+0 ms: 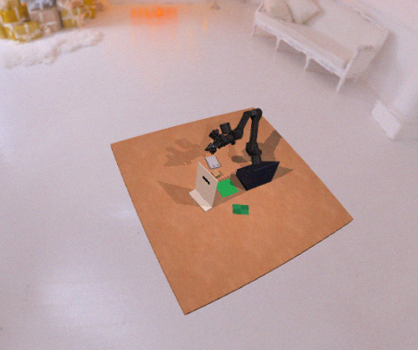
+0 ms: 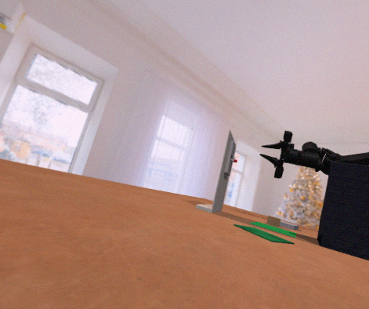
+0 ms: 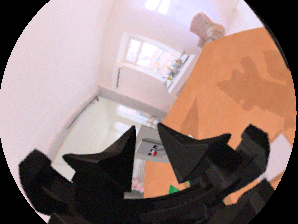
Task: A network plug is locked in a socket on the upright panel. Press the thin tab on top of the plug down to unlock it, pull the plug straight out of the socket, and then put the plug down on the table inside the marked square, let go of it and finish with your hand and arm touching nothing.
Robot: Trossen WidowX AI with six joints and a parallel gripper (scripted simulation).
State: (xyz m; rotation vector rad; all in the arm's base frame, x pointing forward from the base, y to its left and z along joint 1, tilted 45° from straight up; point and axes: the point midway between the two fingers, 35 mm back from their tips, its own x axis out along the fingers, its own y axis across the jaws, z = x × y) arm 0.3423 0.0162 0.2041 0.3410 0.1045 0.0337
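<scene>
The upright panel (image 1: 206, 194) (image 2: 220, 196) (image 3: 147, 134) stands on the table. The plug (image 2: 235, 161) (image 3: 154, 153) is a tiny shape with a red part, at the socket on the panel's face; its tab is too small to make out. My gripper (image 1: 209, 149) (image 2: 261, 150) (image 3: 146, 126) is partly open with nothing between its fingers. It is in the air in front of the panel, slightly higher than the plug and apart from it. The bright green marked square (image 1: 227, 188) (image 2: 273, 228) (image 3: 173, 189) lies on the table in front of the panel, with no plug on it.
A large dark box (image 1: 257, 175) (image 2: 355, 212) stands beside the arm's base. A small tan block (image 1: 216, 174) (image 2: 273, 221) and a flat pale grey item (image 1: 212, 162) (image 2: 289, 226) lie beyond the green square. A darker green patch (image 1: 240, 209) (image 2: 265, 234) lies on its other side.
</scene>
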